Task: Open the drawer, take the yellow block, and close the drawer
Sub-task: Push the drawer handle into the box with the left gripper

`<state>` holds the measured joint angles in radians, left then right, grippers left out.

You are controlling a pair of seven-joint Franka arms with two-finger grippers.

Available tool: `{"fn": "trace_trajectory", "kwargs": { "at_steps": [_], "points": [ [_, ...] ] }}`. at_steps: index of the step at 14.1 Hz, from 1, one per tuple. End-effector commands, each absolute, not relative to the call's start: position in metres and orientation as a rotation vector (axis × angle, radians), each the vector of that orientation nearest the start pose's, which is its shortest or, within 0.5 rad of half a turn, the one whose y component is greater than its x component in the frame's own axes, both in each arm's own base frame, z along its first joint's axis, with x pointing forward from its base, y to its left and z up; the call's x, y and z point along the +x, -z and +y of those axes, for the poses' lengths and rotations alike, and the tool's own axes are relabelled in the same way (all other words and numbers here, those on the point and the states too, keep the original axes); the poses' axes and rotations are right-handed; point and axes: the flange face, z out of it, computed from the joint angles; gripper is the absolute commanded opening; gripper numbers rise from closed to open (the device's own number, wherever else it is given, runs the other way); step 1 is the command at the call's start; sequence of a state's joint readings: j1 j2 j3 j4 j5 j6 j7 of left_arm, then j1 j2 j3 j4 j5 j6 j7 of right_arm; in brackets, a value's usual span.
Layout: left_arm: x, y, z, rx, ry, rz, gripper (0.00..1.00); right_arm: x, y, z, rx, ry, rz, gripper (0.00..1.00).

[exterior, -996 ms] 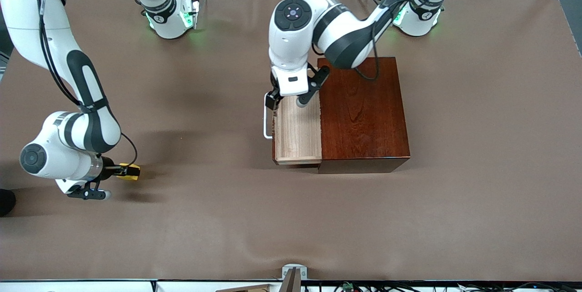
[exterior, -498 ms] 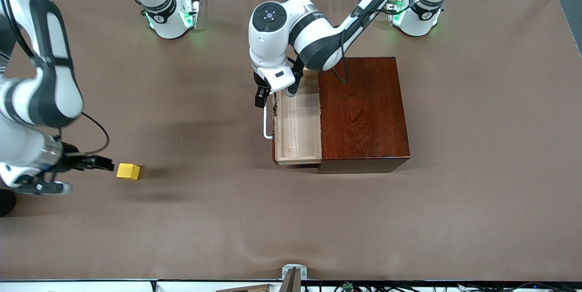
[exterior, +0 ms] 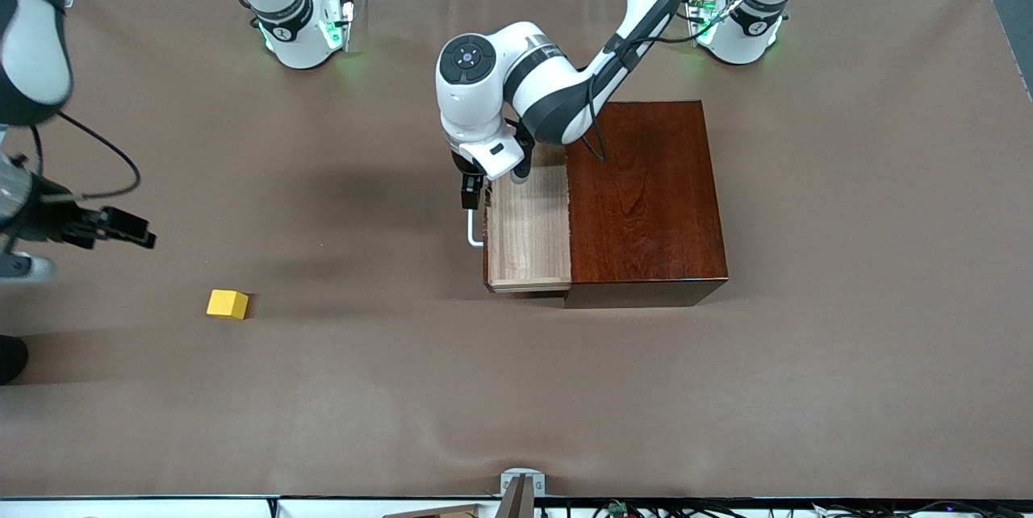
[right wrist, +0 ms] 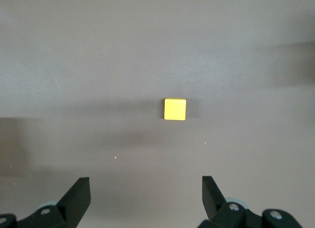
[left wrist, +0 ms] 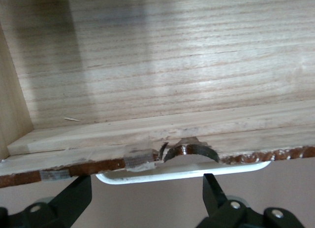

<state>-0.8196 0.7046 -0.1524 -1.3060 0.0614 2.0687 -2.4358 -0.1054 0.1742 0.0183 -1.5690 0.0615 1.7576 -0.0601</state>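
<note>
The yellow block [exterior: 227,304] [right wrist: 174,109] lies alone on the brown table toward the right arm's end. My right gripper [exterior: 98,252] [right wrist: 145,198] hangs open above the table, apart from the block and holding nothing. The drawer [exterior: 529,231] stands pulled out of the dark reddish-brown box [exterior: 646,195], and its pale wood floor [left wrist: 162,55] is bare. My left gripper [exterior: 496,183] [left wrist: 145,203] is open over the drawer's front edge. The white handle [exterior: 472,236] [left wrist: 182,170] lies just past its fingertips, untouched.
The brown mat [exterior: 403,389] covers the whole table. The two arm bases [exterior: 303,30] [exterior: 738,30] stand along the edge farthest from the front camera. A small metal bracket [exterior: 520,486] sits at the edge nearest that camera.
My right gripper has drawn back from the yellow block and risen toward its own end of the table; the block stays put. My left gripper has shifted over the drawer toward the handle.
</note>
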Motion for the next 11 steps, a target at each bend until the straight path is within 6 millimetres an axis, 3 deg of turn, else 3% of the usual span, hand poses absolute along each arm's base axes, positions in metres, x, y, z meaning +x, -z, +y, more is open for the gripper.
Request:
{"fn": "trace_trajectory", "kwargs": {
  "at_steps": [1,4,7,11],
  "points": [
    [0.451,-0.324,-0.601,-2.351,-0.041,-2.194,1.0,0.575,-0.576,-0.047,-3.078,0.034,0.179,1.0],
    [0.471,-0.324,-0.59,-2.344,0.001,-2.248,1.0,0.559,-0.603,-0.037,-3.082,0.052,0.219,1.0],
    [0.488,-0.318,-0.585,-2.366,0.024,-2.311,1.0,0.557,-0.617,-0.027,-3.079,0.057,0.262,1.0],
    [0.474,-0.309,-0.604,-2.431,0.012,-2.301,1.0,0.561,-0.631,-0.012,-3.086,0.102,0.213,1.0]
  ]
}}
